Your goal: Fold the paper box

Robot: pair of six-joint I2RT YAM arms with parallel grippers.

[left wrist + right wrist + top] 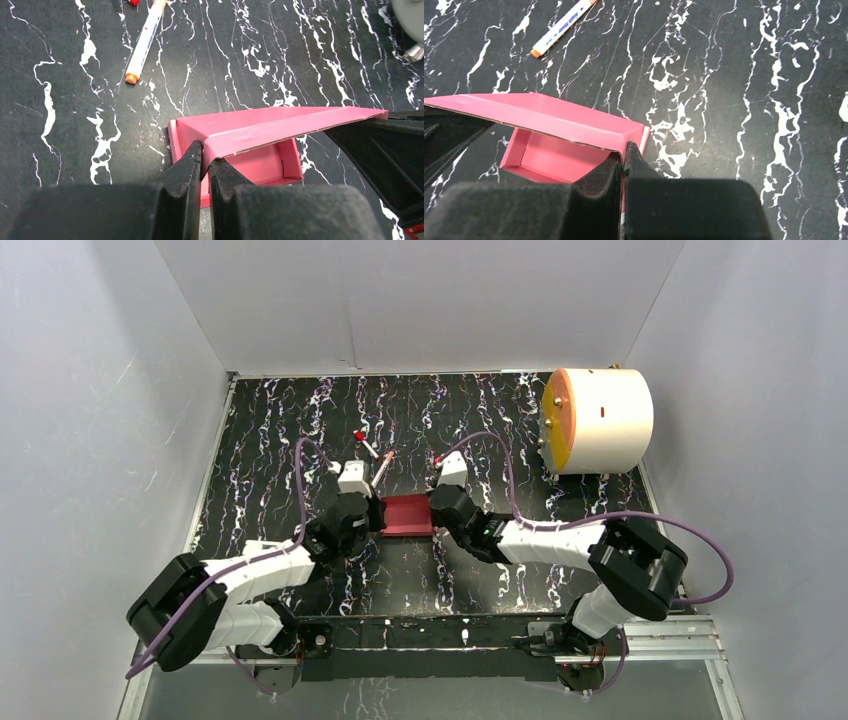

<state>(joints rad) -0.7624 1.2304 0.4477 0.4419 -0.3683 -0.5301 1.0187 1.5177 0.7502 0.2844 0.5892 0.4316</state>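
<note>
Between the two arms, near the middle of the counter, sits the paper box. Its shallow tray lies flat with the side walls standing up. The lid flap is raised at a slant over the open tray and is pinched at both ends. The left hand is clenched on one end of the flap, and the right hand is clenched on the other.

Gripping both ends probably keeps the thin card from twisting, so the flap can bend along its crease and come down square. The task looks well along, with closing the lid the step in hand. That likely calls for both hands to lower together, since uneven travel could skew or buckle the flap.

A pen lies on the counter beyond the box, apart from it. A white cylinder stands at the far right, well away from the work.
</note>
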